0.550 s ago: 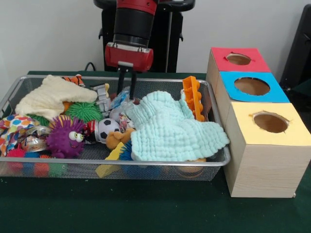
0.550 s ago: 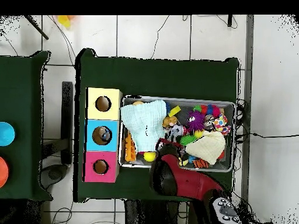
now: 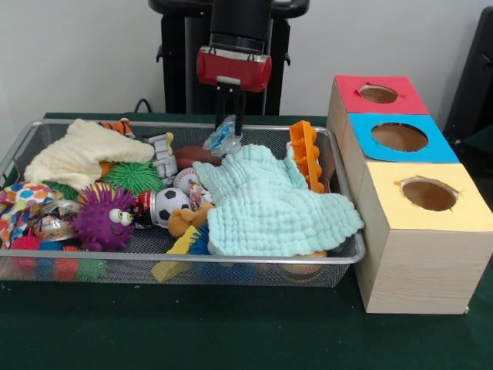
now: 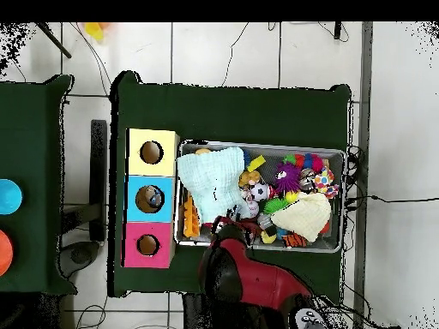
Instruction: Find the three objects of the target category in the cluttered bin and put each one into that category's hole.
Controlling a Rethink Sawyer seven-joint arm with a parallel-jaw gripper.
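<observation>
The wire mesh bin (image 3: 192, 260) is full of toys and cloths; it also shows in the overhead view (image 4: 339, 154). My gripper (image 3: 229, 123) hangs over the bin's far edge, near its middle. Its fingers look shut on a small crinkly clear-and-blue packet (image 3: 223, 139), held just above the clutter. The blue-topped box with its round hole (image 3: 399, 136) stands to the right of the bin, between the red-topped and yellow-topped boxes. In the overhead view the blue hole (image 4: 152, 199) has something grey showing in it, and my arm (image 4: 244, 278) reaches over the bin's edge.
The bin holds a pale green cloth (image 3: 273, 202), a cream cloth (image 3: 81, 153), a purple spiky toy (image 3: 104, 217), a small soccer ball (image 3: 169, 204) and an orange plastic piece (image 3: 306, 154). The red hole (image 3: 377, 93) and yellow hole (image 3: 428, 195) flank the blue one.
</observation>
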